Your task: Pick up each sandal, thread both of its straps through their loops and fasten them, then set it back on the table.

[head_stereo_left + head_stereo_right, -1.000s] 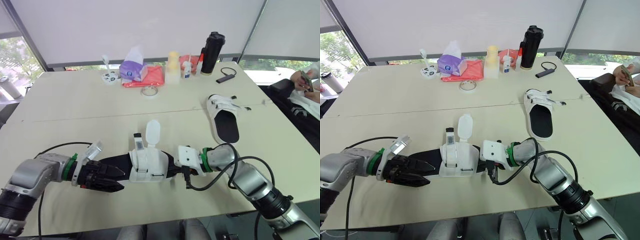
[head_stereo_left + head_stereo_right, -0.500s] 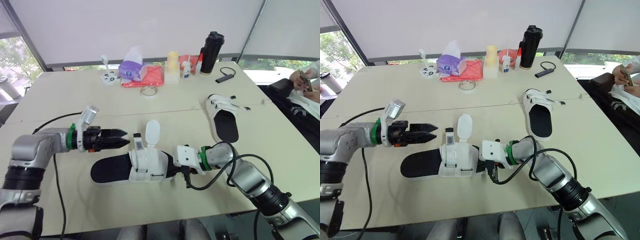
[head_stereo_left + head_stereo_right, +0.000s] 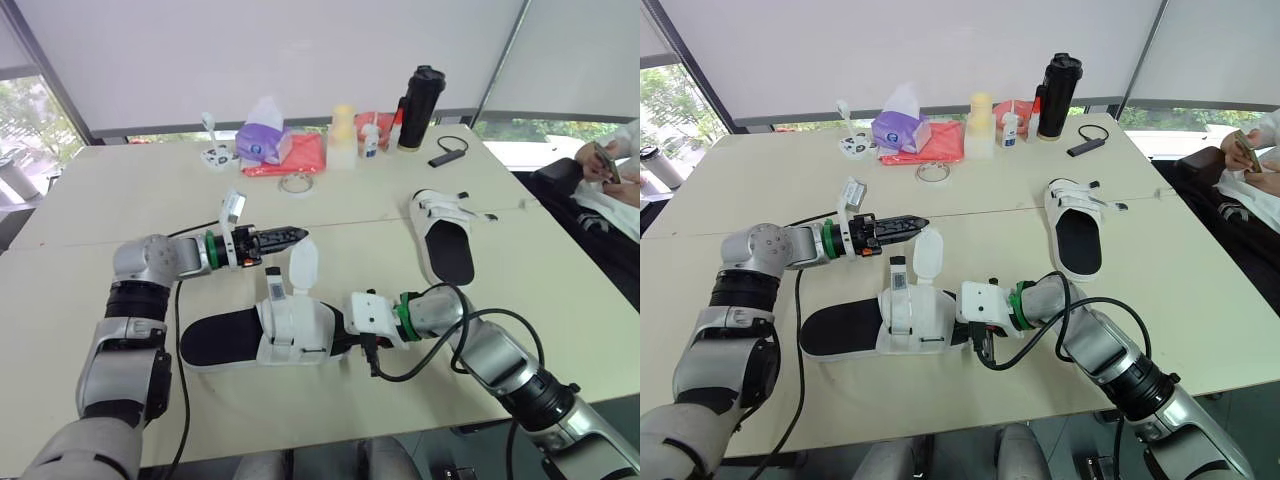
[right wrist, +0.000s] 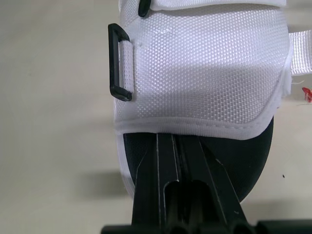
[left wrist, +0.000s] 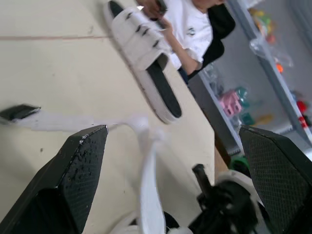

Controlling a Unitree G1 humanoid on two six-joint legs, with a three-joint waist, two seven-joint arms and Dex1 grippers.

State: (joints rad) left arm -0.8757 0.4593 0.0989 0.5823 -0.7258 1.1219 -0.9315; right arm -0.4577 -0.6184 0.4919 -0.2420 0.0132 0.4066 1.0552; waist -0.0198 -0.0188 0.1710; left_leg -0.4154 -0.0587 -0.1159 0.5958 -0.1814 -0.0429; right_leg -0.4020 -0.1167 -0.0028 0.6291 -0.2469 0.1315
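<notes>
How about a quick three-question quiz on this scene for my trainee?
1. True or false: the right gripper is shut on the near sandal.
2. The left gripper is: A) open, holding nothing; B) shut, holding nothing; C) shut on the near sandal.
3. Which has a strap standing up loose, the near sandal or the far sandal?

Key: 1 true; 2 A; 3 the near sandal.
</notes>
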